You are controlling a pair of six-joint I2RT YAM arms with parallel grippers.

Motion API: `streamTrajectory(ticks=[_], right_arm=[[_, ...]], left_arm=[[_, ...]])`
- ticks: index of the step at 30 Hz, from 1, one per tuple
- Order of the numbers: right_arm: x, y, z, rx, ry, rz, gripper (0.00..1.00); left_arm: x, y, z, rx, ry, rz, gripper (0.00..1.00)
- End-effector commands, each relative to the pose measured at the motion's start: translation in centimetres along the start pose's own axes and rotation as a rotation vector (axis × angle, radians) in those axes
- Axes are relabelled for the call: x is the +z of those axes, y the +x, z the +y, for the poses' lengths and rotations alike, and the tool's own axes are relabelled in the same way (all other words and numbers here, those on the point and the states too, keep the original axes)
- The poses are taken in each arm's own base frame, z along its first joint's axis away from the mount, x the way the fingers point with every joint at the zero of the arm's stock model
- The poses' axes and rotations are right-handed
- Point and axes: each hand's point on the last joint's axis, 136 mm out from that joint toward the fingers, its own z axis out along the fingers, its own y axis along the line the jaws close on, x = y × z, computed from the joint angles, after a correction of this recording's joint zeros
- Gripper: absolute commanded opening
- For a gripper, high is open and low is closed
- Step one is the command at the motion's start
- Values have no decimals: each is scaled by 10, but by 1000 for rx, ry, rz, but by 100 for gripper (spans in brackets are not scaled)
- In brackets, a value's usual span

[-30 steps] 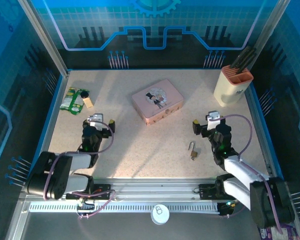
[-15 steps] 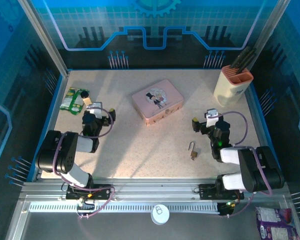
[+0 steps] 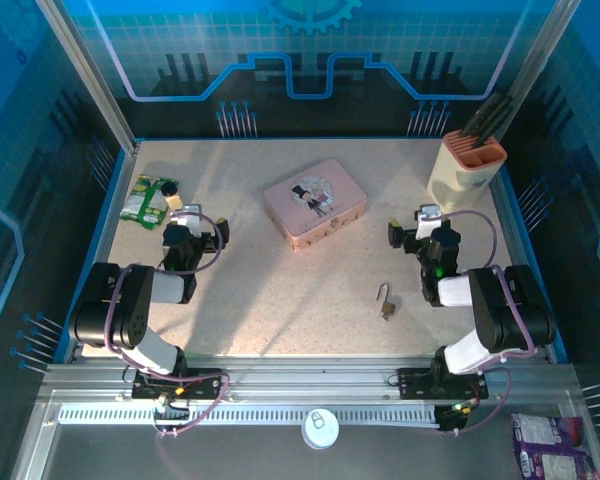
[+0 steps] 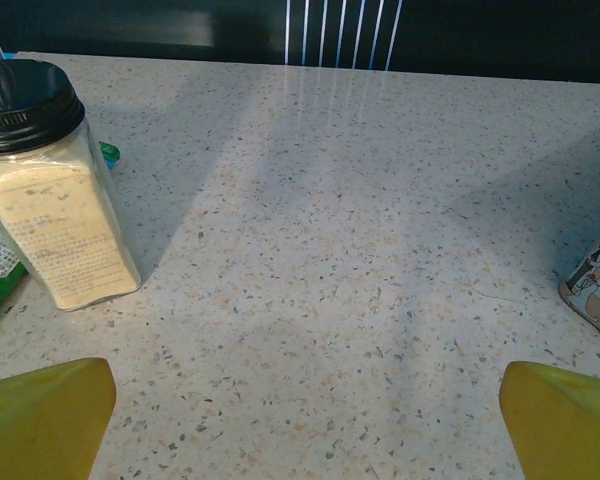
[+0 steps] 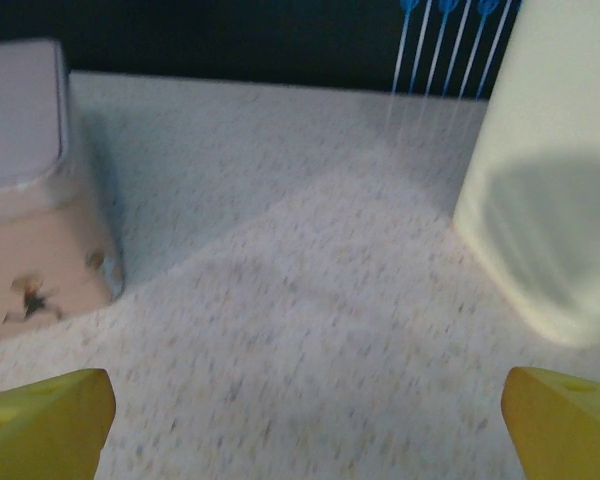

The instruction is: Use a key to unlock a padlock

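The small brass padlock [image 3: 387, 304] lies on the speckled table, its thin silver shackle pointing away from the arms. It sits in front of and to the left of my right gripper [image 3: 424, 234]. That gripper is open over bare table; in the right wrist view its yellow fingertips [image 5: 42, 424] stand wide apart, nothing between them. My left gripper [image 3: 194, 232] is open too, far to the left of the padlock, with yellow fingertips [image 4: 42, 420] at the bottom corners of its wrist view. The key is out of view.
A pink tin [image 3: 315, 202] lies at the table's middle back; its end [image 5: 28, 200] and corner [image 4: 598, 285] show in the wrist views. A cream knife block [image 3: 467, 165] stands back right. A spice jar [image 4: 48, 190] and green packet [image 3: 140, 200] lie back left.
Both arms have reached out slightly and both grippers have shifted a little toward the back of the table. Both stayed open. The padlock has not moved.
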Motion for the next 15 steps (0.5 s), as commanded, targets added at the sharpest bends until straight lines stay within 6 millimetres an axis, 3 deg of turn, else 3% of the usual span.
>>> streamTrajectory(ticks=[1, 15], right_arm=[[2, 4, -5, -1, 45, 22, 100], [2, 3, -5, -3, 47, 26, 100]], left_arm=[[-1, -4, -1, -18, 13, -12, 99], [-1, -4, -1, -18, 14, -9, 99]])
